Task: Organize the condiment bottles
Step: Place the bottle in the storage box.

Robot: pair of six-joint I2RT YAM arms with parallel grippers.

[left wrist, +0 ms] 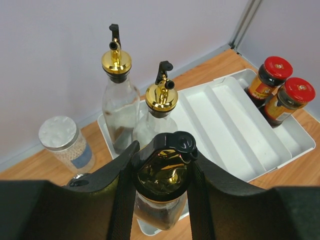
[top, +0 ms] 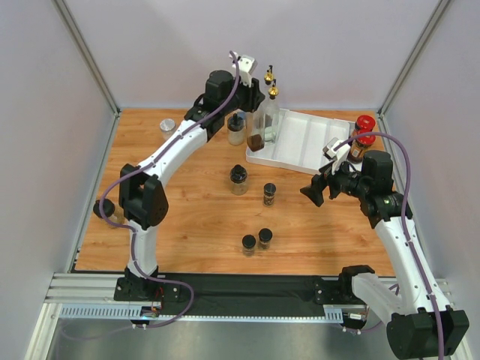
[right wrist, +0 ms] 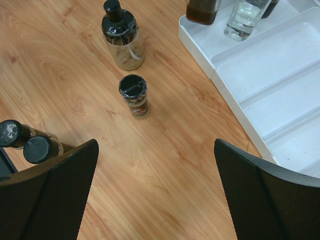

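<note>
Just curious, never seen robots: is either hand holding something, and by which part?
The left hand grips a gold-spouted glass bottle by its neck, at the spout collar. The right hand is open, holding nothing.

Orange-brown wood-grain table (top: 195, 217); plain white tray (left wrist: 235, 135). Tall bottles (left wrist: 119, 100) at the tray's left end: clear glass, gold collars, black spouts. The front tall bottle (left wrist: 160, 210) holds brown liquid. Red-lidded jars (left wrist: 277, 67) at the tray's right end: dark contents, orange-yellow labels. Silver-lidded jar (left wrist: 62, 142) left of the tray: white contents, pale blue label. Spice jars (right wrist: 134, 92) in front of the tray: black caps. Left gripper (left wrist: 162, 150) and right gripper (right wrist: 156, 150): black jaws, the right's finely cross-hatched.
</note>
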